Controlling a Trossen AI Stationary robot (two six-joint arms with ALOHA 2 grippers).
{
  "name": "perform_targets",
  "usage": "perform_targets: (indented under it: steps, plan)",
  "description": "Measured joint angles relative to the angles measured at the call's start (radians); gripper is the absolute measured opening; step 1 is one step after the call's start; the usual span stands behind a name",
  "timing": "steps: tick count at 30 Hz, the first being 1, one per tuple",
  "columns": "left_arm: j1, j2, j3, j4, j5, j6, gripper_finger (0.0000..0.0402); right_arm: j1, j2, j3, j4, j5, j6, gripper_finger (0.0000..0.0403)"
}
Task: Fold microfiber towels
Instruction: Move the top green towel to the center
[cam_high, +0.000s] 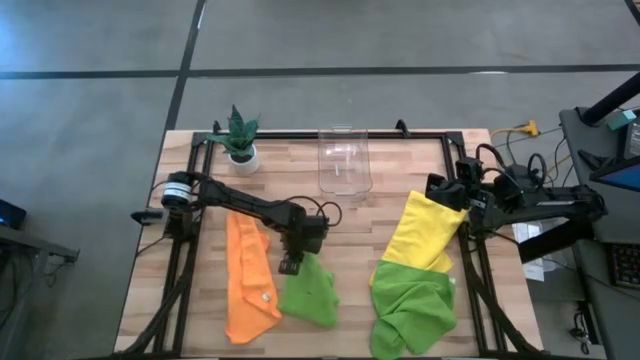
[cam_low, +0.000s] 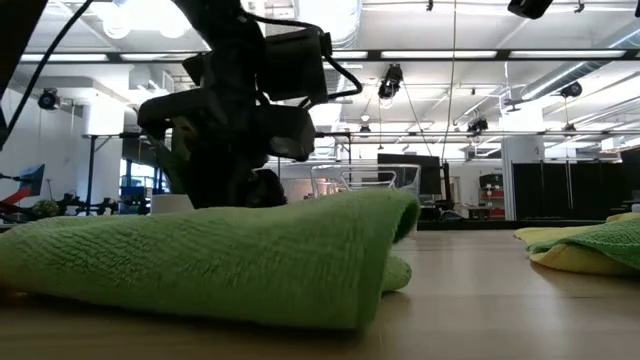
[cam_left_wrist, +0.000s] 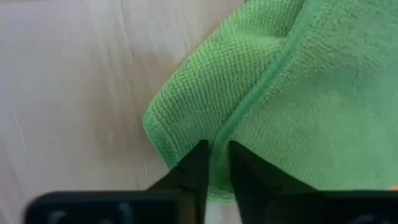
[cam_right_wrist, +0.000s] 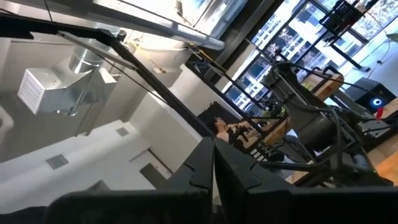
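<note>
The left gripper (cam_high: 290, 264) is down at the table, right at the top corner of a green towel (cam_high: 310, 292). In its wrist view the 2 dark fingers (cam_left_wrist: 198, 163) stand very close together, with a thin hem of the towel running up between them. So the jaws look nearly shut on the towel's edge, pinching just a small bit of cloth.

The green towel lies under the gripper and reaches away from it toward the near edge of the table. It is already doubled over once, and from table height it looks puffy and rounded at the fold. An orange towel (cam_high: 248, 280) lies just beside the gripper, on the side toward the left arm's base, touching the green one. Well off to the gripper's other side lie a yellow towel (cam_high: 428, 232) and a second green towel (cam_high: 412, 308), overlapping. A clear bin (cam_high: 344, 160) and a small plant (cam_high: 240, 135) stand past the gripper, at the far edge.

The right gripper (cam_right_wrist: 213, 163) waits high above the right part of the table, pointing up at the ceiling, shut and holding nothing.

The towel is soft, light and floppy. It will droop and bend when lifted, and its fuzzy face may cling to the wood. A corner or hem is the best place to hold it, and I think the pinch is in a good spot. A thin hem could slip out, so a deeper bite would be safer.
</note>
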Motion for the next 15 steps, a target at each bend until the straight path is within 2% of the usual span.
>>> perform_targets:
  steps: [4, 15]
  plan:
    - [0.000, -0.018, 0.022, -0.047, 0.002, 0.003, 0.0003, 0.001, 0.000, 0.000, -0.004, 0.000, -0.005, 0.0009]
    - [0.004, -0.209, 0.101, -0.060, 0.005, -0.094, 0.0000, 0.002, 0.000, 0.000, -0.094, 0.001, -0.087, 0.0009]
